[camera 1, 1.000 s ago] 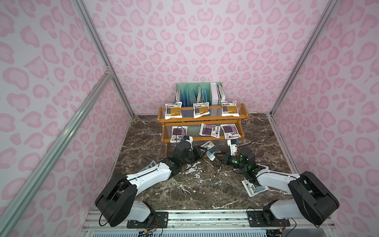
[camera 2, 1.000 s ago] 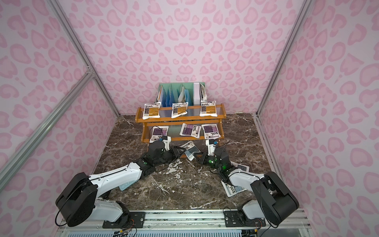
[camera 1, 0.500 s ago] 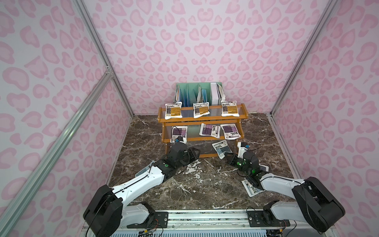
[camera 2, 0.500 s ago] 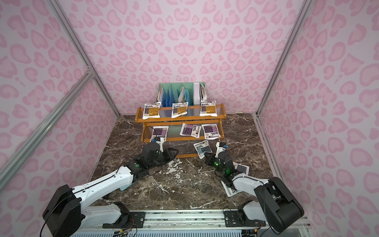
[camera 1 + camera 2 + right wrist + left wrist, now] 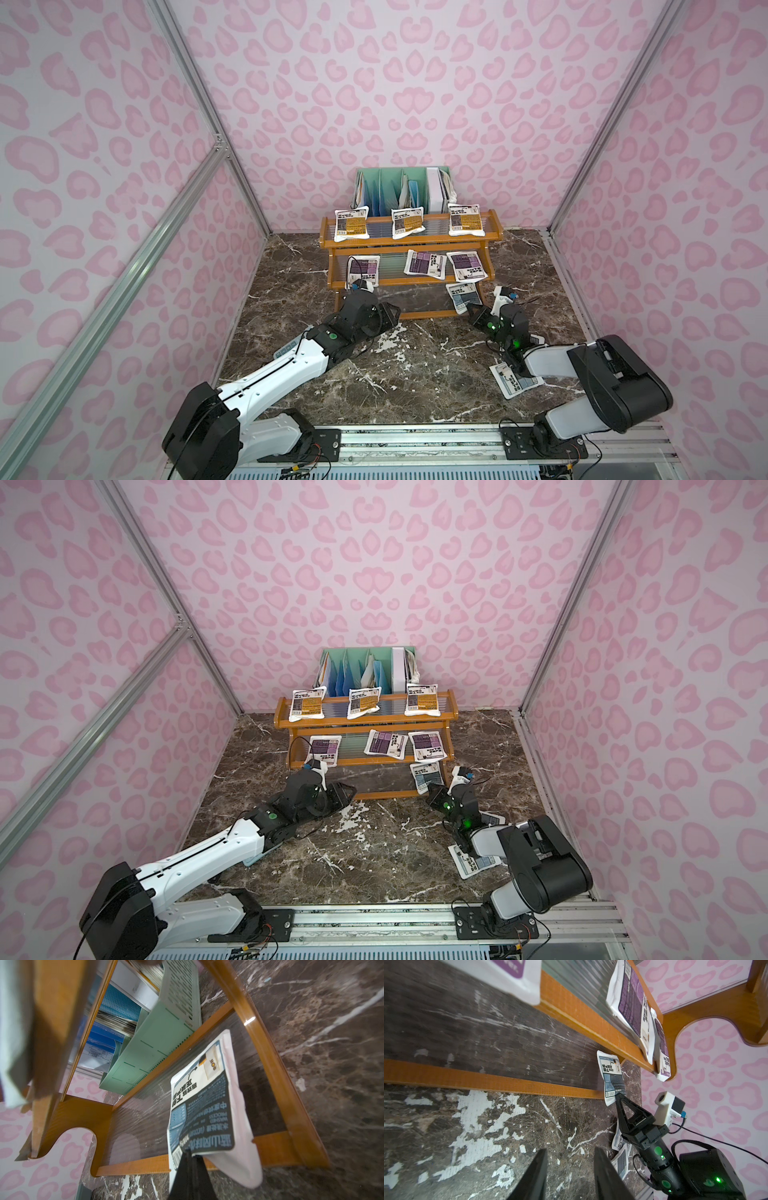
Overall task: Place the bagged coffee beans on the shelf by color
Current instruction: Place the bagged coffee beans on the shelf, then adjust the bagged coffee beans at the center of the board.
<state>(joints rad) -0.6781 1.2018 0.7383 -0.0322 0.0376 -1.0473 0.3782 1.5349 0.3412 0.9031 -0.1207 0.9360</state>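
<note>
Pinching the bottom seam of a grey-blue coffee pouch (image 5: 201, 1109) with the right fingers (image 5: 188, 1162) clenched tight on it: a flat, soft white pillow of smooth film, black print and a slate label block. Hangs tilted over the right end of the lowest tier of the shelf (image 5: 409, 240), gripped edge past the front rail; touching the tier or not, cannot tell. Glossy orange-brown wood for rails and scalloped end boards, clear ribbed plastic for each step. Three orange-labelled pouches (image 5: 407, 223) across the top tier, three purple ones (image 5: 424, 263) on the middle. Two more grey-blue pouches (image 5: 513, 380) flat on the brown, white-veined marble worktop (image 5: 415, 374), back from the shelf on the right side. Reaches low and forward with the right arm (image 5: 548, 365), fingertips at the front rail. Stretches the left arm (image 5: 282, 370) low over the worktop, left fingers (image 5: 388, 316) parted and empty, just short of the lowest rail's left part.
</note>
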